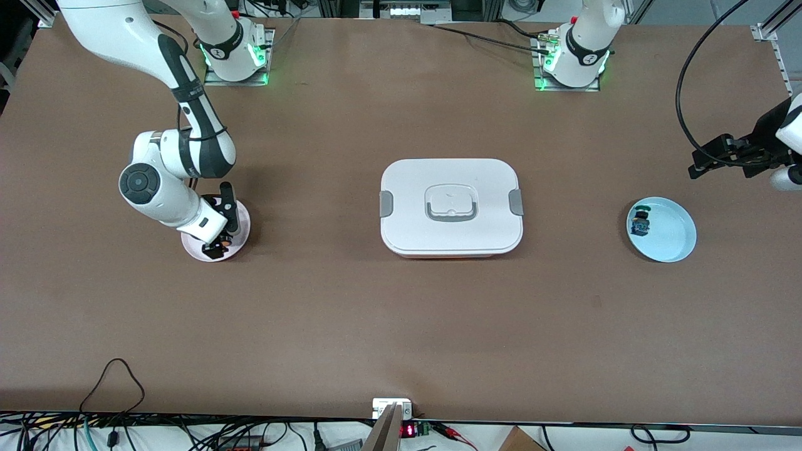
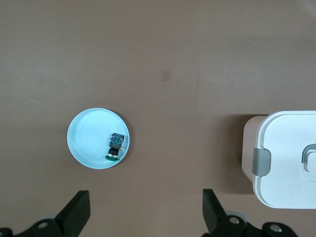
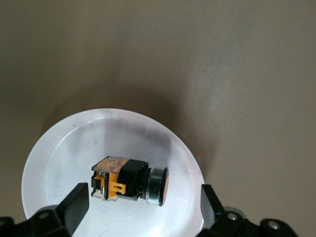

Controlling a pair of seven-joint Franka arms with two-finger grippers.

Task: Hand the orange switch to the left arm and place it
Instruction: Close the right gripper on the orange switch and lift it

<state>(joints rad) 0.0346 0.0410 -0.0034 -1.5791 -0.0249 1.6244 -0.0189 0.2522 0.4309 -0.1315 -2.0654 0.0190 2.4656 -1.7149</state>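
I count one box [image 1: 451, 210], two plates and two switches; right gripper [image 3: 143, 205] spread around the orange switch [image 3: 129, 179]; left gripper [image 2: 145, 212] spread, waiting.

Two white arms [image 1: 188, 207] with black bands — black two-finger pincers, green-lit bases, one black cable.

The orange switch [image 3: 129, 180] was small and black with an orange round cap. It lay on its side in a pale round plate [image 3: 59, 148] near the right arm's end of the bench. The box [image 1: 451, 208] was big and white with grey clips, its lid on. It sat in the middle of the bench [image 1: 401, 326].
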